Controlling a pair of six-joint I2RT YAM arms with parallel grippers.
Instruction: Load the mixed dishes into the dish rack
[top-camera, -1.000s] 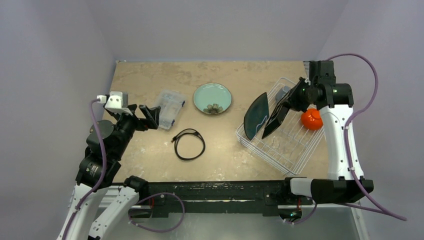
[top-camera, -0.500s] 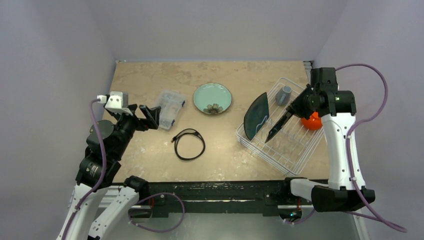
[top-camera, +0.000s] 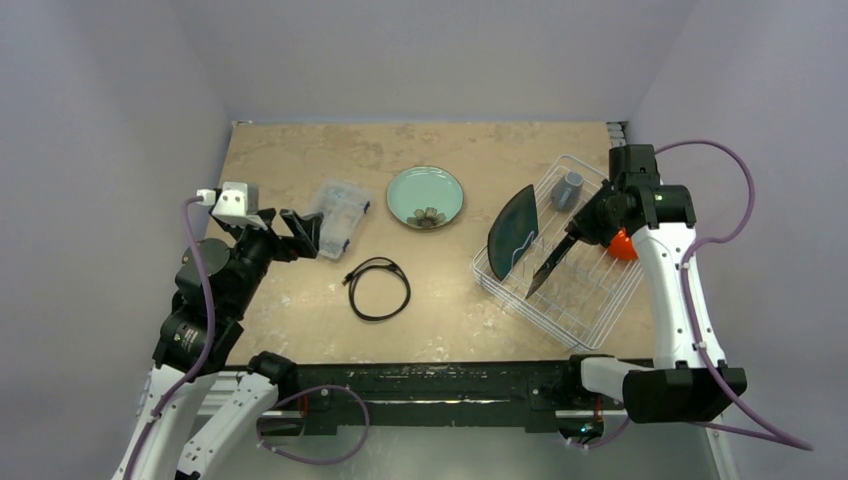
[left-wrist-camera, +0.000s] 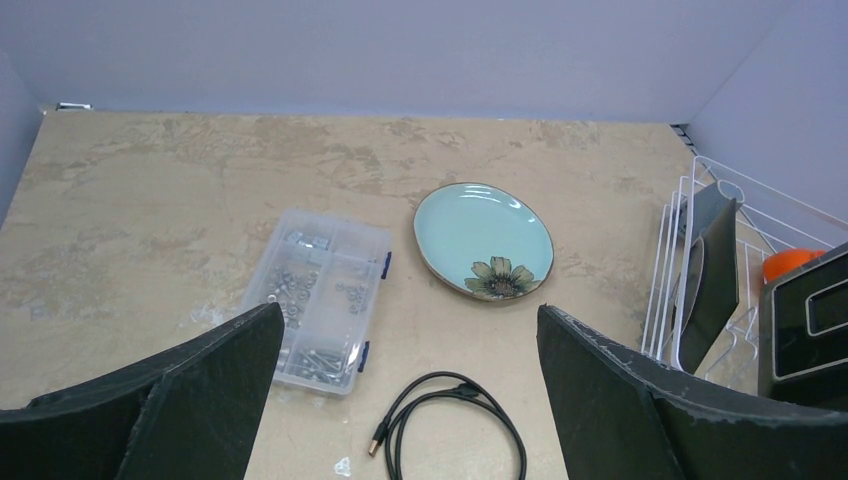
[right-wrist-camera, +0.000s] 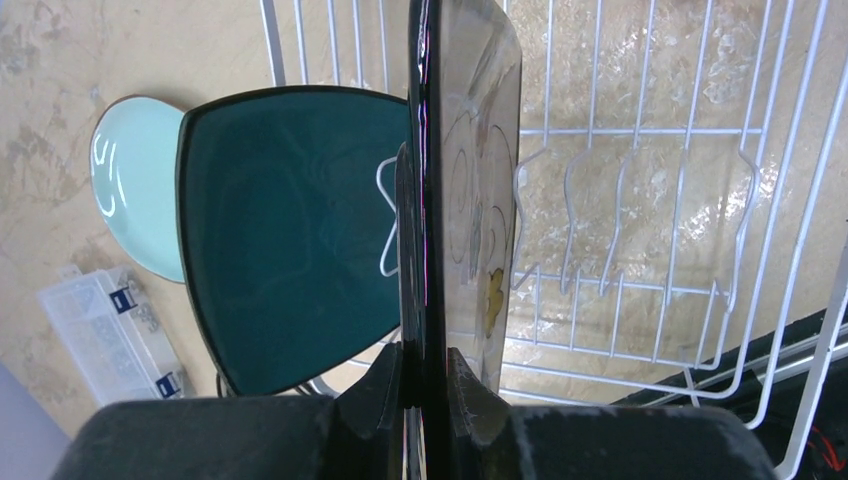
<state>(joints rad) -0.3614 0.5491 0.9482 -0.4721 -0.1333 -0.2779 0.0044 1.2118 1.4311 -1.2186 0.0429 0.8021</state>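
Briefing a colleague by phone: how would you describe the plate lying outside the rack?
Find the white wire dish rack on the right of the table. Left of it, flat on the tabletop, lies the pale mint round plate. The only round, pale plate, it has a flower painted near its rim.

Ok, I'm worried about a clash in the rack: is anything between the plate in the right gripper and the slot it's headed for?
Nothing visible does. The patterned plate hangs on edge over bare tines of the dish rack; the teal plate stands close beside it, not under it.
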